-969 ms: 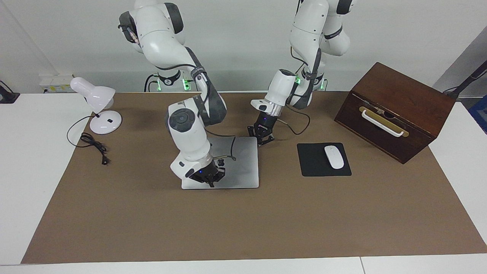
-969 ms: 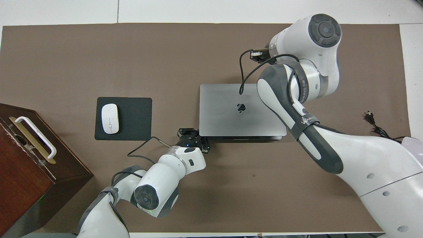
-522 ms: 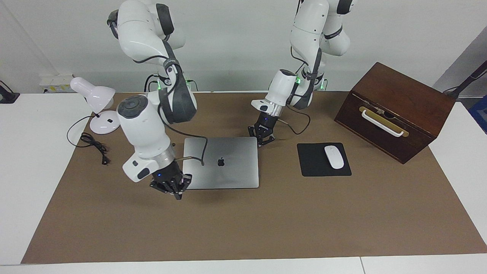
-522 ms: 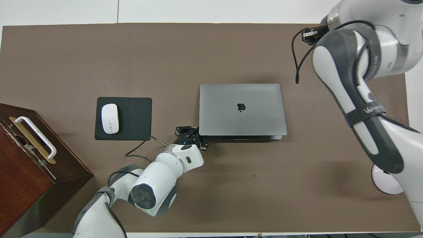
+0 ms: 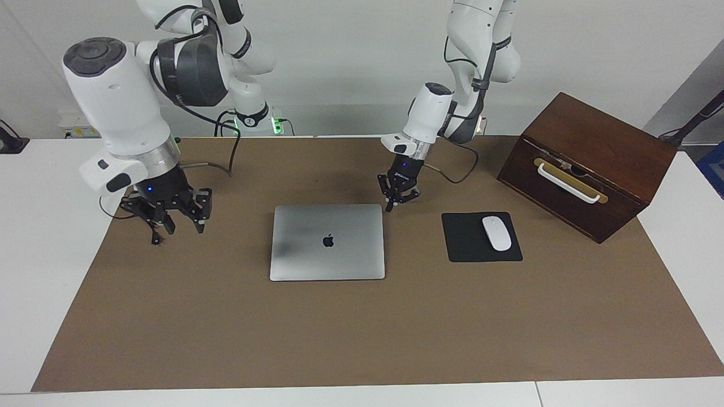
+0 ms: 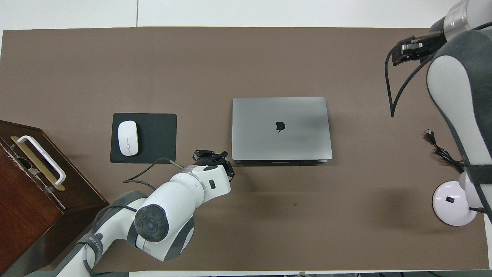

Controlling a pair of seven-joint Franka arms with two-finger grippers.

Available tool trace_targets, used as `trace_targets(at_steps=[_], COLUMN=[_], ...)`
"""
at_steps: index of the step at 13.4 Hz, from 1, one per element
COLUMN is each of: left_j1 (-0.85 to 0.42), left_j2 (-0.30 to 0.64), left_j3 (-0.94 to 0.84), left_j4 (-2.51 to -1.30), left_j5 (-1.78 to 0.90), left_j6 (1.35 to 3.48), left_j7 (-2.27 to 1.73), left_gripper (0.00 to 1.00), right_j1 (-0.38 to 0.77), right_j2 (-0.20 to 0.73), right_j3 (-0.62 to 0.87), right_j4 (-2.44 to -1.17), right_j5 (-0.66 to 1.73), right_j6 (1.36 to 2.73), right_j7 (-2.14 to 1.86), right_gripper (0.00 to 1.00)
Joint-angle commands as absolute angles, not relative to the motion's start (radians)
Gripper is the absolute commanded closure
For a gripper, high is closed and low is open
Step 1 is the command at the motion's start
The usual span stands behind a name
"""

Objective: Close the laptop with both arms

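Centrally on the counter (image 5: 509,339), the laptop (image 5: 327,242) lies shut, long axis across. Left claw (image 5: 397,198), pressed together, hangs at its robot-side corner; right claw (image 5: 169,210), spread, hangs well apart.

Facing view: high camera across the table, aimed at the robots at 12 o'clock, set well back. Overhead view: steep look-down from above the robots' end, arms entering from 6 o'clock. Both share the brown mat (image 5: 362,333), laptop (image 5: 327,242) (image 6: 281,128), mouse pad (image 5: 469,243), wooden box (image 5: 588,164).
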State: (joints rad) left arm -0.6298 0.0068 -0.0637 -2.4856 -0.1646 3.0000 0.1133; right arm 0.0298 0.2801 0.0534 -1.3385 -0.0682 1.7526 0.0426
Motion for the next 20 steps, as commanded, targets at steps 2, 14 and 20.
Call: trace_targets(at_steps=[2,14,20], left_j1=[-0.611,-0.351,-0.195], left_j2=[-0.138,-0.37,-0.357], left_j3=[-0.063,-0.063,-0.066], left_j4=[-2.514,-2.223,-2.111], left_j5=[-0.179,-0.091,-0.011], left_j6=[2.769,1.992,1.864], left_j7=[0.153,0.158,0.147], left_gripper=[1.0,1.0,0.0], right_j1=[0.02,-0.14,-0.14], right_j2=[0.138,0.037,0.035], right_j3=[0.061,0.058,0.057], right_j4=[-1.545,-1.52,-1.517], right_j5=[-0.071,-0.075,-0.066], right_j6=[1.848,1.744,1.726], right_j7=[0.041,-0.089,-0.183], right_gripper=[0.0,0.0,0.0])
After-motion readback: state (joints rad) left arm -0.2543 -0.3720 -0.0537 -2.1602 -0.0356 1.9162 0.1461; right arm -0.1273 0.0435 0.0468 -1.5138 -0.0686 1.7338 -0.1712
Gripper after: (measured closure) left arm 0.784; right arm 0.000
